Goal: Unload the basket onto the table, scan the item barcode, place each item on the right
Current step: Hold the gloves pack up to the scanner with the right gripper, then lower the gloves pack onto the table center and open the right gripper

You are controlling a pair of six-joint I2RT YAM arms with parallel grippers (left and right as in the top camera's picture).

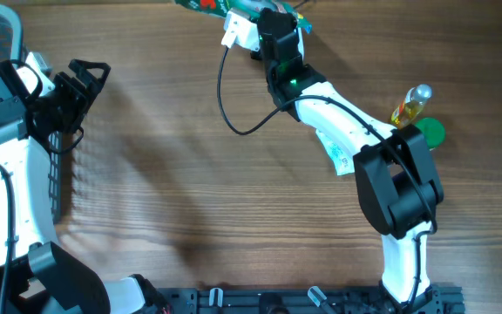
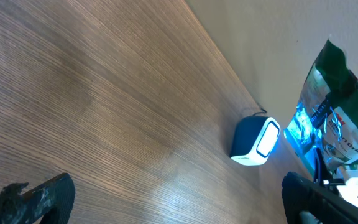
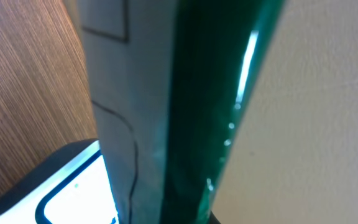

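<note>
Left wrist, unlike overhead, shows the scanner (image 2: 253,141) seemingly lighting the packet (image 2: 335,115)

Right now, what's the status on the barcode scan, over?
Left gripper open, empty. Right gripper shut on green packet, held at scanner. Nothing between them.

Table (image 2: 104,93): wood grain, matt, fine straight lines, as I read it. Green packet (image 3: 210,93): glossy plastic film, bright glare streaks on my right wrist feed. Scanner (image 2: 253,142): smooth plastic with a slight sheen. Bottle (image 1: 410,106): clear and shiny. Right arm shell (image 1: 342,122): smooth white plastic.
</note>
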